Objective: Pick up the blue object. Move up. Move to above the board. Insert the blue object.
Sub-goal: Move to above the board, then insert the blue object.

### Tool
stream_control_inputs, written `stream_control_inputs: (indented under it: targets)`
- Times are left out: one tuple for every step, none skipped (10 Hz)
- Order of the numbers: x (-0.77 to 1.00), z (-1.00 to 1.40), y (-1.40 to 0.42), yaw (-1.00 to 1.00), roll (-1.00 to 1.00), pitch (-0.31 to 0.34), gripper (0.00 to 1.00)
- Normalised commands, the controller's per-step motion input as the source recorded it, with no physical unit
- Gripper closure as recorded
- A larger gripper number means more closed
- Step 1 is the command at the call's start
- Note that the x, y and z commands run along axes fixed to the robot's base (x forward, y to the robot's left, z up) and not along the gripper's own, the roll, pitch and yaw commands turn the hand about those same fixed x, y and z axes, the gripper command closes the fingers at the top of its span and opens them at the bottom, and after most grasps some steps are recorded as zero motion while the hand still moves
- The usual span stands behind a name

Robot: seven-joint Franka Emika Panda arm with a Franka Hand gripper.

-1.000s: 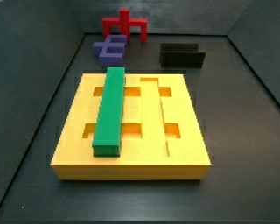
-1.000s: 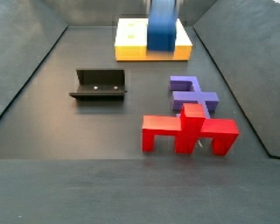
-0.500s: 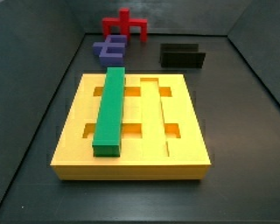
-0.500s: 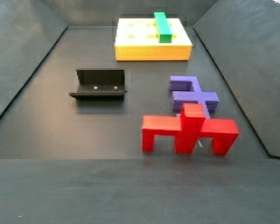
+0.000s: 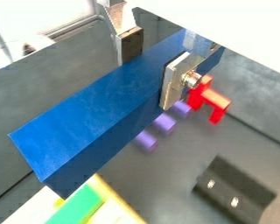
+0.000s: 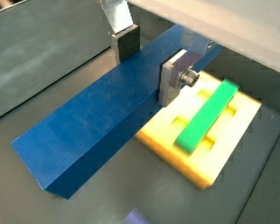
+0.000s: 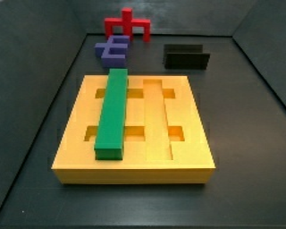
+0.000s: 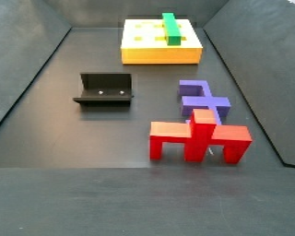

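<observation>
In a wrist view the gripper (image 5: pixel 152 63) has its fingers (image 5: pixel 178 80) clamped on the blue object (image 5: pixel 108 109), a long bar held well above the dark floor, with the red block (image 5: pixel 209 98), the purple E-shaped block (image 5: pixel 163 129) and the fixture (image 5: pixel 238 186) below. In a wrist view the gripper (image 6: pixel 150 59) grips the same bar (image 6: pixel 101 125) beside the board (image 6: pixel 224 140), where the green bar (image 6: pixel 208 115) lies in a groove. In both side views neither gripper nor bar appears; the board (image 7: pixel 191 156) has free grooves right of the green bar (image 7: pixel 112 112), and open floor separates the board (image 8: pixel 147 53) from the fixture (image 8: pixel 104 89).
</observation>
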Motion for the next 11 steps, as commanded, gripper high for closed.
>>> stream_control_inputs:
  targets:
    - [0.0,0.22,-1.4,0.03,0.0,0.068,1.0]
    - [0.02,0.22,-1.4,0.02,0.0,0.077,1.0]
    - [0.06,0.23,-1.4,0.01,0.01,0.11,1.0]
    - [0.08,0.13,-0.72,0.01,0.02,0.152,1.0]
    - [0.09,0.09,-0.47,0.01,0.02,0.164,1.0]
    - [0.08,0.05,-0.23,0.01,0.01,0.14,1.0]
    - [0.0,-0.03,0.0,0.0,-0.03,-0.011,1.0]
    - [0.0,-0.07,0.0,0.0,-0.04,-0.021,1.0]
    - [0.0,-0.23,0.0,0.0,-0.08,-0.06,1.0]
    - [0.03,-0.63,-0.06,0.0,0.0,-0.156,1.0]
    - [0.05,-0.83,-0.13,0.0,0.0,-0.21,1.0]
